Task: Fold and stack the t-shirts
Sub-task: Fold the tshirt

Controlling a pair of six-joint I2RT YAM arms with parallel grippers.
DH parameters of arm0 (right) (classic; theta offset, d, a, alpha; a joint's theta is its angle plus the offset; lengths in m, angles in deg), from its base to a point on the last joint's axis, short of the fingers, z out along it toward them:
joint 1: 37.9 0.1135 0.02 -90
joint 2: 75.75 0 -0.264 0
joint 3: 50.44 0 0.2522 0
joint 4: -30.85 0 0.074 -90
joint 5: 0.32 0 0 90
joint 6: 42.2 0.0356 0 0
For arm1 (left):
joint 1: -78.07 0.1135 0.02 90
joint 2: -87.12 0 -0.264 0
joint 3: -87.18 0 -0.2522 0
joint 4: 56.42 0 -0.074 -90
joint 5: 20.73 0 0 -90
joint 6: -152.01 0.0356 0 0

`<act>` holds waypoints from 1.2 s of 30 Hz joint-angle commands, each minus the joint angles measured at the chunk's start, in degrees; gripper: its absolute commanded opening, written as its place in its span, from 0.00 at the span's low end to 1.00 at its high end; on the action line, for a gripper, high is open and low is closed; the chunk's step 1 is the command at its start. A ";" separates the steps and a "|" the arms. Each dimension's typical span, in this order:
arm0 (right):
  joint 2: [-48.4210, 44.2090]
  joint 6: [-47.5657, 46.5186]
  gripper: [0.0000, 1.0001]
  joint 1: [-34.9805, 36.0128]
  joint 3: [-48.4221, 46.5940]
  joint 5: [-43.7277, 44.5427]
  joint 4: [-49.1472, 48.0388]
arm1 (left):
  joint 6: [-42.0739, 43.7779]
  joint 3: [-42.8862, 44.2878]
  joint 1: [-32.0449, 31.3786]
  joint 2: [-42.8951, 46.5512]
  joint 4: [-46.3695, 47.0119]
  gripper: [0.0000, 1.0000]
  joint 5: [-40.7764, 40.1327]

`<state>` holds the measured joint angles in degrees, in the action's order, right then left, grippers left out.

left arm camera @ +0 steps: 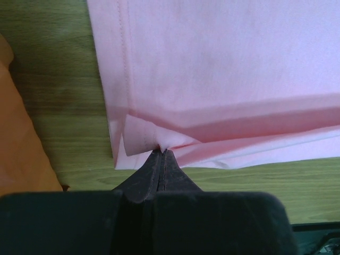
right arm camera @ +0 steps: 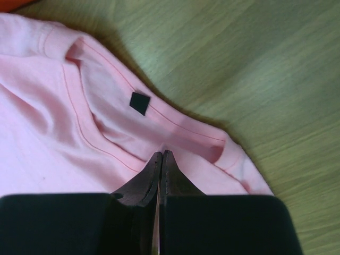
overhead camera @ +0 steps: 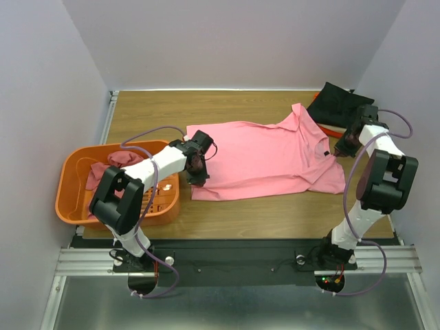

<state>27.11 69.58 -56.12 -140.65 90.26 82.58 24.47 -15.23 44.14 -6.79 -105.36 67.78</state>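
Observation:
A light pink t-shirt lies spread across the middle of the wooden table, its hem to the left and its collar to the right. My left gripper is shut on the shirt's hem corner. My right gripper is shut on the shirt's collar. A darker rose t-shirt lies bunched in the orange basket. A folded black t-shirt lies at the back right, on top of a red-orange one that shows only as a thin edge. The beige shirt shows as a thin edge between them.
An orange slotted plastic basket stands at the table's left edge, close beside my left arm; its wall also shows in the left wrist view. Grey walls close the table in at the left, back and right.

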 commanded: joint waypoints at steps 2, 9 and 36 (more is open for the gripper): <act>0.75 -0.69 0.00 1.78 -3.80 -0.23 -2.56 | -0.52 3.31 0.62 0.57 -3.75 0.00 -2.89; 2.51 -0.69 0.00 3.54 -5.99 -0.14 -2.64 | -1.31 3.32 1.15 0.92 -4.11 0.00 -3.60; 6.82 -0.42 0.00 5.12 -11.53 1.62 -2.47 | 2.82 10.87 4.67 -4.35 -4.90 0.00 -4.04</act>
<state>33.93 69.58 -51.31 -148.78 90.79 81.93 26.11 -7.38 48.27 -11.38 -108.33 65.11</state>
